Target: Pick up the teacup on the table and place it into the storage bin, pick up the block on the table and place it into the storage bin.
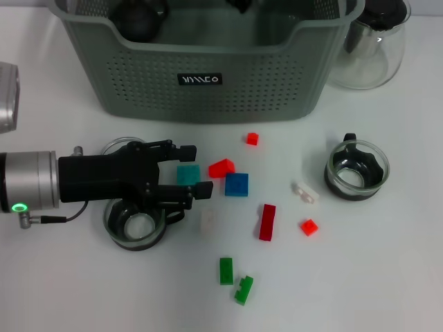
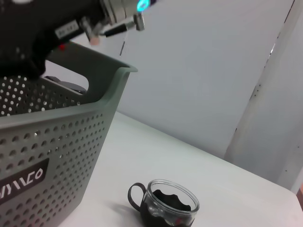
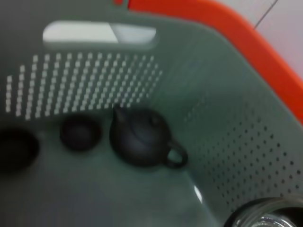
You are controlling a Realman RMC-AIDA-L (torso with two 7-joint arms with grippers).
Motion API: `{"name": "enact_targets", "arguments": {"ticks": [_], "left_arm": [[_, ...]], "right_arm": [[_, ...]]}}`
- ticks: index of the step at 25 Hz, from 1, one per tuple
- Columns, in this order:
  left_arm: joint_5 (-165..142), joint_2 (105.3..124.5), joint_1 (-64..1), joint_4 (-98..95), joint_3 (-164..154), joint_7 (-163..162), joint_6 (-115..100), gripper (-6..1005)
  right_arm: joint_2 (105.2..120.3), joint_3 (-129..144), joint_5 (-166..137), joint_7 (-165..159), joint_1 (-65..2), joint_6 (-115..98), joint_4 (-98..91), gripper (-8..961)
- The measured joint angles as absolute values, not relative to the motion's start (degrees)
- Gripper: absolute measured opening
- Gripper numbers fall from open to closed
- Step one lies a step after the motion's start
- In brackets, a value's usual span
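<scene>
The grey-green storage bin (image 1: 208, 83) stands at the back and also shows in the left wrist view (image 2: 52, 161). My left gripper (image 1: 197, 169) reaches in from the left and is open, with a teal block (image 1: 187, 173) on the table well below its fingertips. They do not touch it. A glass teacup (image 1: 135, 225) sits under the gripper's body. Another teacup (image 1: 356, 169) stands at the right, also in the left wrist view (image 2: 168, 208). My right gripper (image 2: 23, 33) hangs over the bin's far side.
Loose blocks lie on the white table: red (image 1: 221, 167), blue (image 1: 236, 185), long red (image 1: 267, 221), small red (image 1: 309, 226), green (image 1: 226, 270), pale (image 1: 208, 221). A clear glass teapot (image 1: 370, 48) stands right of the bin. A dark teapot (image 3: 139, 137) lies inside the bin.
</scene>
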State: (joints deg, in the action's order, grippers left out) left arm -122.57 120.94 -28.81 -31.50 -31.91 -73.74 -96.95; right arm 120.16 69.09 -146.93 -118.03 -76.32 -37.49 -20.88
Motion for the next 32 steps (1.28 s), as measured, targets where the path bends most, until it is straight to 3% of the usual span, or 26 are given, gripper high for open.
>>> {"name": "enact_targets", "arguments": {"ticks": [32], "left_arm": [[-122.6, 120.94, -28.8, -31.1, -31.8, -73.9, -96.4, 827]], "right_arm": [[120.23, 75.5, -148.1, -118.7, -75.5, -36.9, -19.4, 192]]}}
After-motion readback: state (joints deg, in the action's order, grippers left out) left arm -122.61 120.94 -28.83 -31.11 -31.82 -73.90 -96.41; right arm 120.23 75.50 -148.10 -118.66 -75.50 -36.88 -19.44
